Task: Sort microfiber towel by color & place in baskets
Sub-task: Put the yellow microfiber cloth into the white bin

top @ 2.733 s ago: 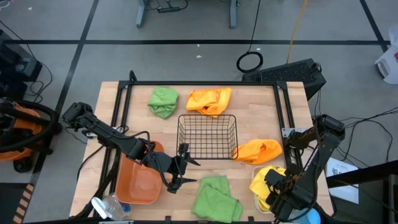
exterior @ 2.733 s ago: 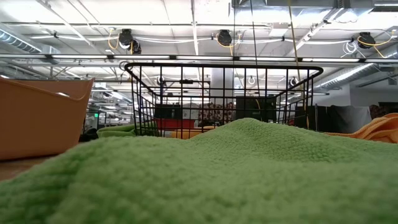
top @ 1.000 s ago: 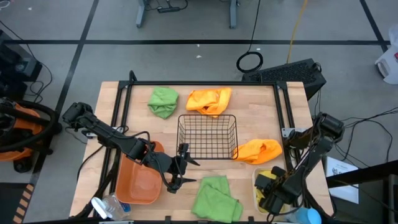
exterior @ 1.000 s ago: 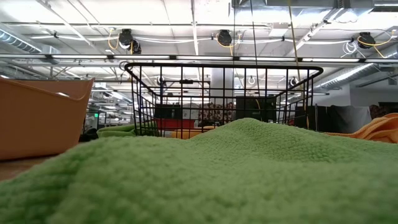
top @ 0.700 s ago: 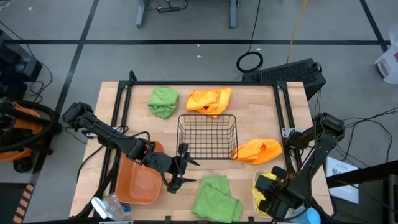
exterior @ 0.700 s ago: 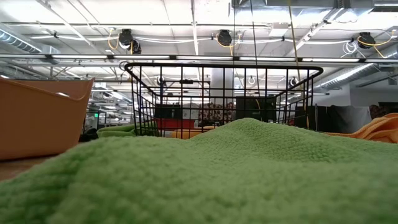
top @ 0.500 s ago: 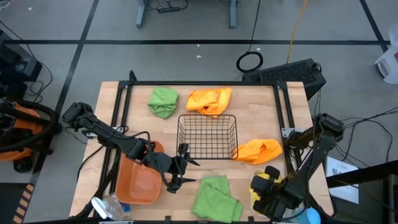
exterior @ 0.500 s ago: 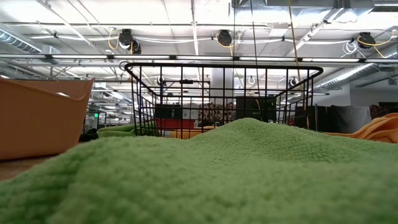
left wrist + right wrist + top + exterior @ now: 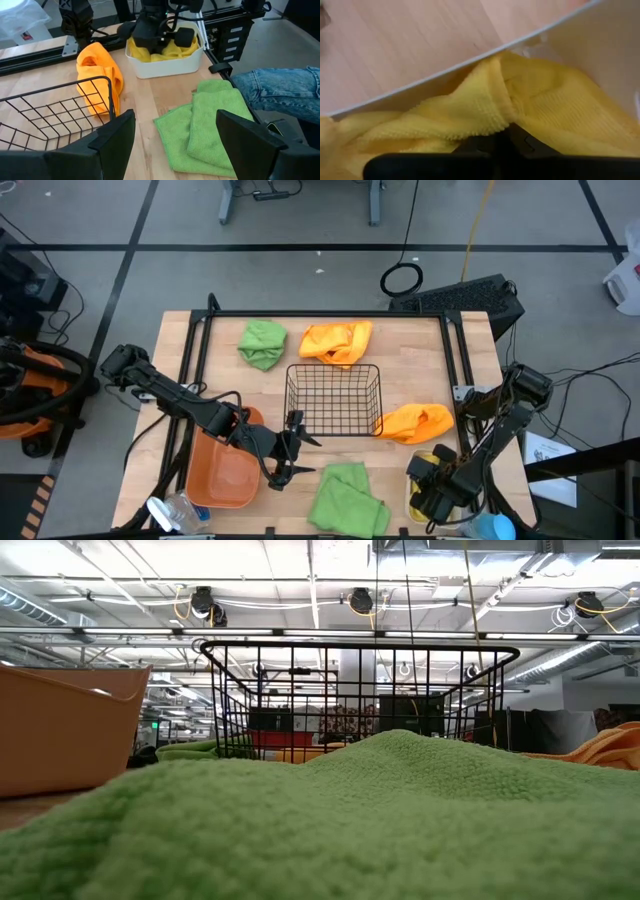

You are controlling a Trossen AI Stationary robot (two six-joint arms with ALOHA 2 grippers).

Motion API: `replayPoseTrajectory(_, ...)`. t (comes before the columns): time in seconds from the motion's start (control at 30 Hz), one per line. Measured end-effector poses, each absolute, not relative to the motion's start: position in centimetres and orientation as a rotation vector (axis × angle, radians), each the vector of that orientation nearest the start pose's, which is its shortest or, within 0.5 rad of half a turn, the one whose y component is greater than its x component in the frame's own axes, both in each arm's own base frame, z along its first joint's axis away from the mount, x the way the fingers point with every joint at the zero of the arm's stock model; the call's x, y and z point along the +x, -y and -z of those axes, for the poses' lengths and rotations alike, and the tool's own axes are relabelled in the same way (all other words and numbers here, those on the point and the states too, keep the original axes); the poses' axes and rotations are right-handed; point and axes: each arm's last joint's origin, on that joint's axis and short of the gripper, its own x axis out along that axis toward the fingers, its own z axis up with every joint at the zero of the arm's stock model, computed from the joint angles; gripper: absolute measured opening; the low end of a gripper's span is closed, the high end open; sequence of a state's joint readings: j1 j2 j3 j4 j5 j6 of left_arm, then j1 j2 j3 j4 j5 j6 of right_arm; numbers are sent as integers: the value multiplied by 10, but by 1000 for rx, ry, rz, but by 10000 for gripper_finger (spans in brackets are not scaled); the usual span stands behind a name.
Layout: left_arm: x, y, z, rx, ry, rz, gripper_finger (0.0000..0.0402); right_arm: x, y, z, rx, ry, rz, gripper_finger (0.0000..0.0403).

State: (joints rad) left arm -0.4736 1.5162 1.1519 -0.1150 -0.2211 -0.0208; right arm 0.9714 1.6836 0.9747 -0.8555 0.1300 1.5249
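My right gripper (image 9: pixel 428 492) is down inside the small white rectangular plastic bin (image 9: pixel 167 65), pressed into the yellow microfiber towels (image 9: pixel 470 117) that fill it; whether its fingers are parted or closed on the cloth I cannot tell. That bin sits well to the right of the black square wire-mesh basket (image 9: pixel 333 399), near the table's front edge. My left gripper (image 9: pixel 285 459) hangs just in front of the basket's front left corner, fingers spread wide and empty. One green towel (image 9: pixel 345 498) lies in front of the basket, another (image 9: pixel 262 343) behind it to the left. One orange towel (image 9: pixel 337 340) lies behind the basket, another (image 9: pixel 415 422) just to its right. The orange rectangular plastic bin (image 9: pixel 222 473) stands left of the basket.
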Motion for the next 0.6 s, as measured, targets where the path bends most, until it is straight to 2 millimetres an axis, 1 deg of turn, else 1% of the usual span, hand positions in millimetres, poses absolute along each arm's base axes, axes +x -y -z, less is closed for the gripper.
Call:
replayPoseTrajectory(0.1,306,150,-292,143,-454,243,283,160,-227,-157,412,-1394,441,21)
replayPoseTrajectory(0.2,306,150,-292,143,-454,243,283,164,-233,-169,417,-1392,425,46)
replayPoseTrajectory(0.33,306,150,-292,143,-454,243,283,169,-240,-195,405,-1396,424,90)
replayPoseTrajectory(0.43,306,150,-292,143,-455,243,283,171,-244,-218,392,-1402,434,122)
replayPoseTrajectory(0.5,306,150,-292,143,-455,243,283,173,-245,-233,390,-1399,437,141)
replayPoseTrajectory(0.6,306,150,-292,143,-455,243,283,173,-247,-250,394,-1406,445,165)
